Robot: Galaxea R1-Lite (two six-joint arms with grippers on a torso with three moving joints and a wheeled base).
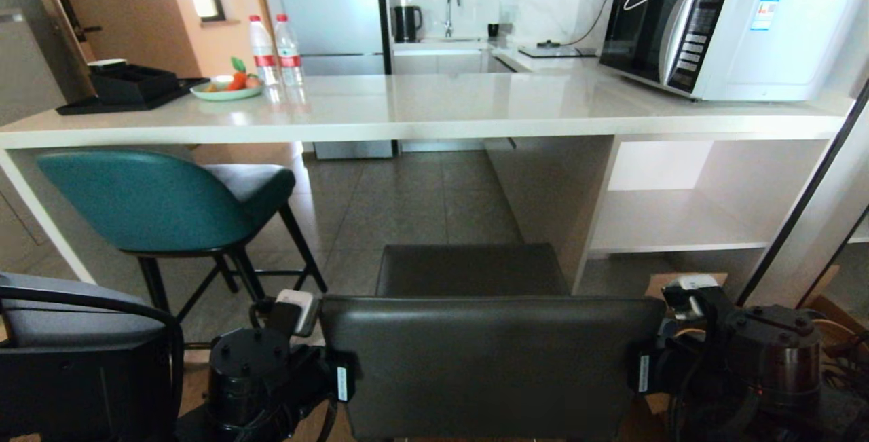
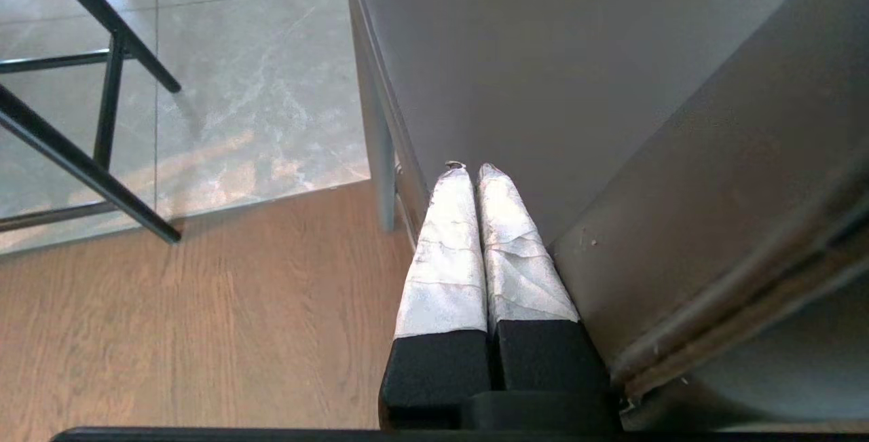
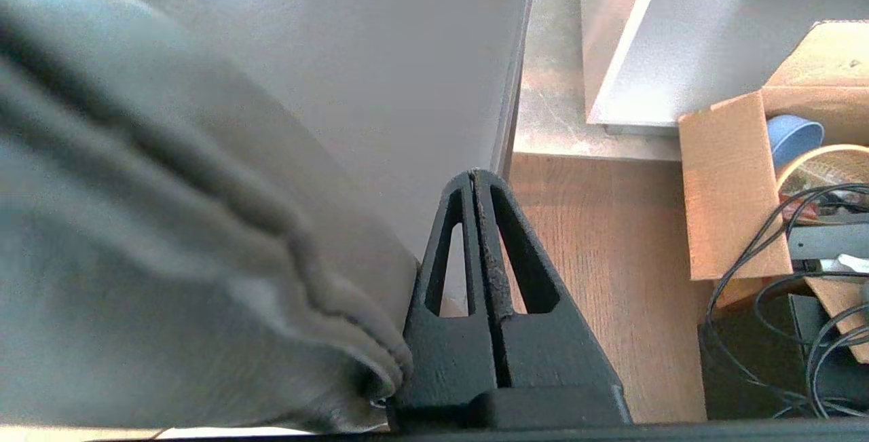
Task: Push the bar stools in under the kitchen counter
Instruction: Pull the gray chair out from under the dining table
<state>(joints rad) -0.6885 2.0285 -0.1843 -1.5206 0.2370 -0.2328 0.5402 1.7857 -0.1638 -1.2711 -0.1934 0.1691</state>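
Note:
The boxy dark-grey bar stool (image 1: 489, 354) stands right in front of me, its seat short of the white kitchen counter (image 1: 421, 116). The teal bar stool (image 1: 156, 204) sits to the left, partly under the counter's edge. My left gripper (image 2: 472, 169) is shut, its taped fingers lying along the grey stool's left side (image 2: 543, 89). My right gripper (image 3: 473, 174) is shut too, pressed against the stool's right side (image 3: 326, 89). In the head view both wrists flank the backrest, with the fingers hidden behind it.
A microwave (image 1: 733, 28), water bottles (image 1: 275, 51), a fruit plate (image 1: 227, 89) and a black tray (image 1: 129, 89) sit on the counter. White shelving (image 1: 679, 218) stands under its right part. A cardboard box (image 3: 740, 184) and cables (image 3: 815, 292) lie at the right. A grey seat (image 1: 61, 326) is at the left.

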